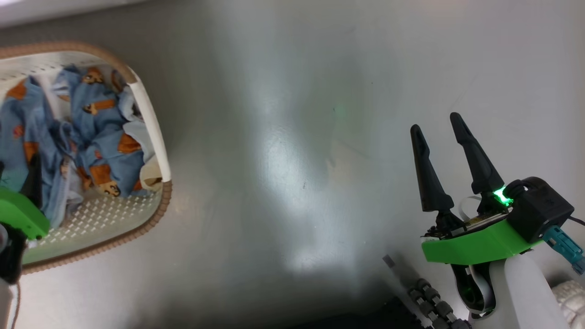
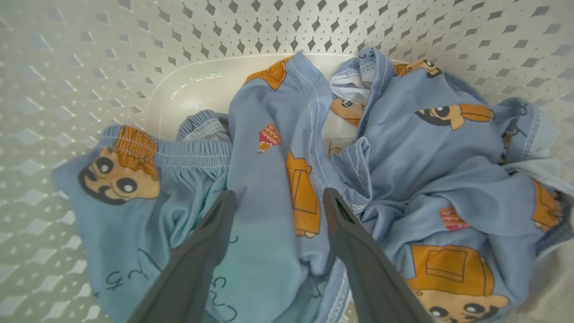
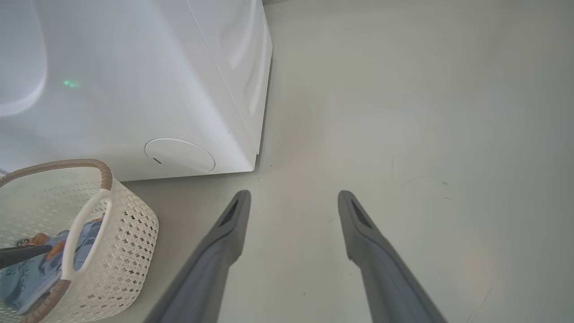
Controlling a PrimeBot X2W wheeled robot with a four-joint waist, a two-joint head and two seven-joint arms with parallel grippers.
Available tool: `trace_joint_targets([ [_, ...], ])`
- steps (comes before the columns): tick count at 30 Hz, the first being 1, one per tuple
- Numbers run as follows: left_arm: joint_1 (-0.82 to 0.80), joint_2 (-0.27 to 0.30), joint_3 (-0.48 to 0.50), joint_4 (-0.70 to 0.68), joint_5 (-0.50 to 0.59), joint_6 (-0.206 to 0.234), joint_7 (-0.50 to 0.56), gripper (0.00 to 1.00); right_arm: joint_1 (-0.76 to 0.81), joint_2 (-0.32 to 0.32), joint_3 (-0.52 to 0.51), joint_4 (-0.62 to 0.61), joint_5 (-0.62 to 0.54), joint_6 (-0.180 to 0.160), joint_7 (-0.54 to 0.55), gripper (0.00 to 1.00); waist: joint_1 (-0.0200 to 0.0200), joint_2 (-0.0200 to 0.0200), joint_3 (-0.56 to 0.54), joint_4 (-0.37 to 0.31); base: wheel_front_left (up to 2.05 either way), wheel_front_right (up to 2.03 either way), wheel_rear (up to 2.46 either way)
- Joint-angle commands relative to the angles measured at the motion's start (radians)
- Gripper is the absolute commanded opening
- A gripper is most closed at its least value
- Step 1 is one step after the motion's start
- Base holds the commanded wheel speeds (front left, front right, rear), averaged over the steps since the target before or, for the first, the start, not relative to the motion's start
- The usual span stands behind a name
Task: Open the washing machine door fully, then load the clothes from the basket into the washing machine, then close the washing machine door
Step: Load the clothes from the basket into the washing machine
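The cream basket stands on the floor at the left, holding the light-blue bear-print clothes. My left gripper is down inside the basket and open, its fingers straddling a fold of the clothes without closing on it. Its green wrist mount shows at the lower left of the head view. My right gripper hangs open and empty above bare floor, far right of the basket. The white washing machine stands behind the basket, its round flap low at the corner. The door is out of view.
Grey floor stretches between the basket and my right gripper. A cable chain and my base lie at the lower right. The washing machine's side edge borders open floor.
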Motion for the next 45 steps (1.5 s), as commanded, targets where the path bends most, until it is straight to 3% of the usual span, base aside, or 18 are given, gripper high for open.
trace_joint_targets([
  [1, 0.001, 0.051, 0.016, 0.011, -0.015, 0.006, 0.009, 1.00, 0.018, 0.001, 0.029, -0.024, 0.008, 0.009, -0.005, 1.00, 0.0000, -0.0001, 0.023, -0.016, 0.00, 0.00, 0.00],
  [23, -0.221, 0.038, -0.057, 0.231, -0.036, 0.028, 0.335, 1.00, 0.010, 0.001, 0.055, -0.039, 0.050, 0.009, -0.005, 1.00, 0.0000, -0.0001, 0.079, -0.069, 0.00, 0.00, 0.00],
  [24, -0.226, 0.039, -0.059, 0.235, -0.035, 0.029, 0.344, 0.85, 0.011, 0.001, 0.054, -0.040, 0.051, 0.009, -0.005, 1.00, 0.0000, -0.0001, 0.080, -0.070, 0.00, 0.00, 0.00],
  [25, -0.230, 0.039, -0.062, 0.239, -0.033, 0.030, 0.349, 0.47, 0.011, 0.001, 0.053, -0.041, 0.052, 0.009, -0.005, 1.00, 0.0000, -0.0001, 0.082, -0.071, 0.00, 0.00, 0.00],
  [26, -0.233, 0.039, -0.066, 0.242, -0.030, 0.030, 0.352, 0.00, 0.011, 0.001, 0.053, -0.042, 0.053, 0.009, -0.005, 1.00, 0.0000, -0.0001, 0.082, -0.071, 0.00, 0.00, 0.00],
  [33, -0.228, 0.029, -0.073, 0.251, -0.031, 0.025, 0.328, 0.00, -0.007, 0.001, 0.058, -0.034, 0.065, 0.009, -0.005, 1.00, 0.0000, -0.0001, 0.059, -0.063, 0.00, 0.00, 0.00],
  [45, -0.123, 0.007, -0.101, 0.221, -0.012, 0.011, 0.086, 0.00, -0.028, 0.001, 0.050, -0.013, 0.069, 0.009, -0.005, 1.00, 0.0000, -0.0001, -0.097, -0.037, 0.00, 0.00, 0.00],
])
